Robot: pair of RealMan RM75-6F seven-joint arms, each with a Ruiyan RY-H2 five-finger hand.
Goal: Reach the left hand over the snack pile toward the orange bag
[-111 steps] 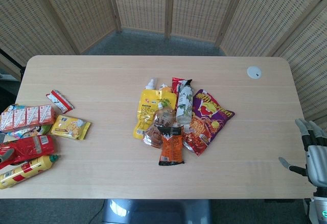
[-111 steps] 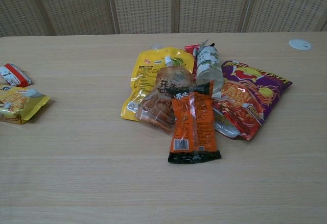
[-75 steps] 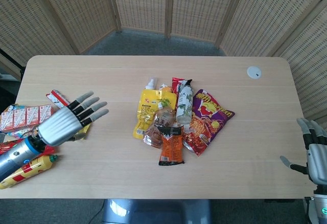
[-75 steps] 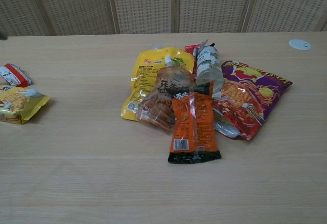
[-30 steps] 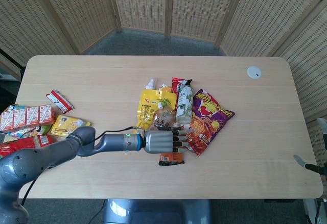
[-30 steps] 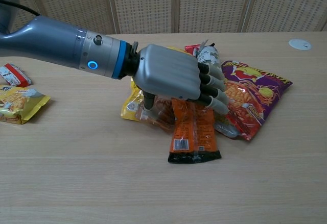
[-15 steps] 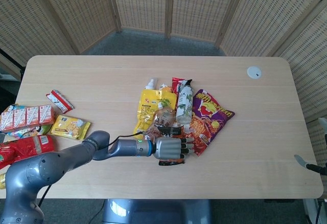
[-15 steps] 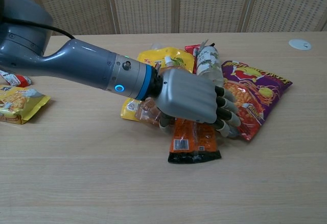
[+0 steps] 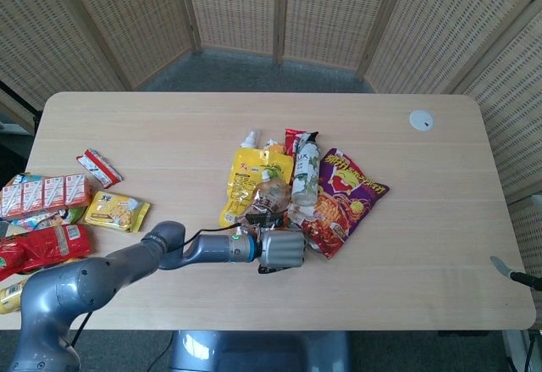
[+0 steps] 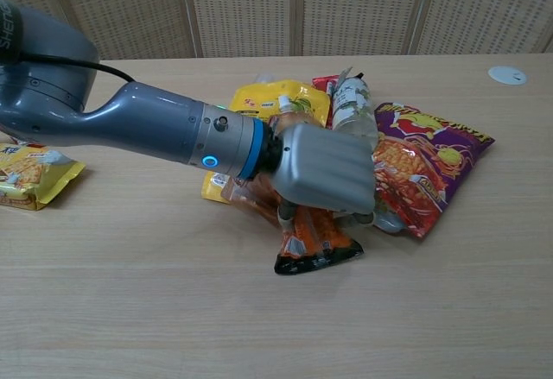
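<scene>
Left robot hand [image 10: 327, 172] lay palm-down on the orange bag [image 10: 313, 239] at the pile's near edge on the desk [image 10: 130, 310], fingers curled over it, bag crumpled beneath. Probably gripped. Best kept low and firm, clear of the purple bag [image 10: 428, 159].

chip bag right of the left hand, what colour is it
Purple chip bag with red and orange print; clearest in the chest view.
</scene>
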